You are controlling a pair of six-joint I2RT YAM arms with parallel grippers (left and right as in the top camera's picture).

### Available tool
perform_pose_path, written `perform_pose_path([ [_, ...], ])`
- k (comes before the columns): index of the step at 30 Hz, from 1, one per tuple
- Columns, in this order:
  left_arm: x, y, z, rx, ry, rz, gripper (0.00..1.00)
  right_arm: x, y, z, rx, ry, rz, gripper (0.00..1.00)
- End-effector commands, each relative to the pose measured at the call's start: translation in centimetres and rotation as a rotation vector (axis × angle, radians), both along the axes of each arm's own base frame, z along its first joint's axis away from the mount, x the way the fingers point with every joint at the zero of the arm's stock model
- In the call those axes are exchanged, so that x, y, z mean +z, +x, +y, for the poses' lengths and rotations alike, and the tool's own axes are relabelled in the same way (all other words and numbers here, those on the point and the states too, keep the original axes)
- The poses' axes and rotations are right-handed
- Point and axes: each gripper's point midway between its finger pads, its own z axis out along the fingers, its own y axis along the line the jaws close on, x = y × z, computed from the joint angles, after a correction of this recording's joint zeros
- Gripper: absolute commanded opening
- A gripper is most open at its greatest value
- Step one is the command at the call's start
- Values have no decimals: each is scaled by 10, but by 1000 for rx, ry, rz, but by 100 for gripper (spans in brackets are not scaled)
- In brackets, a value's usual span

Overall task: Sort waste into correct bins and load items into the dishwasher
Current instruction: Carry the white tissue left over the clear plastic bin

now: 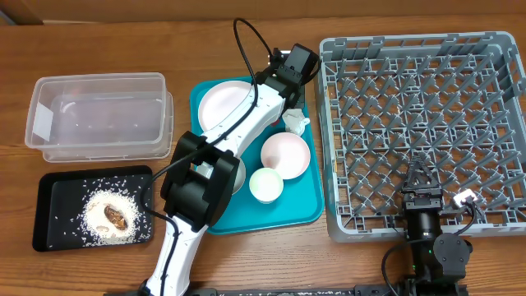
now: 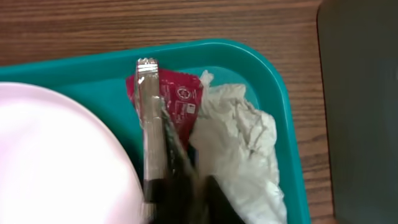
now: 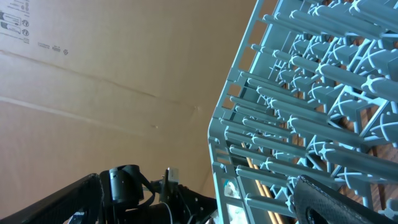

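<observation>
While the left gripper (image 1: 292,72) hangs low over the far right corner of the teal tray (image 2: 273,87), its wrist view shows only a dark blur of finger at the bottom edge, but it is nearly closed. A silvery strip (image 2: 148,106) lies across the red sachet (image 2: 183,96); whether it is cutlery or part of the gripper is unclear. Touching the sachet on its right sits a crumpled napkin (image 2: 239,140), and the white plate (image 2: 56,162) fills the left. Further out on the tray stand a pink bowl (image 1: 285,154) and a pale green cup (image 1: 266,184). The right gripper (image 1: 417,168) rests over the near edge of the dish rack (image 1: 394,74), its tips spread wide and holding nothing. By my judgement little is done. Rice and a food scrap lie in the black tray (image 1: 57,197) and the clear tub (image 1: 99,78) looks nearly bare. The rack holds no dishes, so sachet, napkin and all crockery are left to move.
</observation>
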Motion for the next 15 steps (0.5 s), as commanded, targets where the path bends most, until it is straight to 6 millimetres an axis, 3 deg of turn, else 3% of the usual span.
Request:
perform_pose_path([
  [1,4,5,2,4,11,-17,4,-2,0,-3,-17,-12,-2,100],
  [6,30,0,5,4,0,-34,4,-2,0,-3,-17,-12,-2,100],
  [15,105,-12,23,27,-41,-101,4,-2,0,-3,-17,-12,-2,100],
])
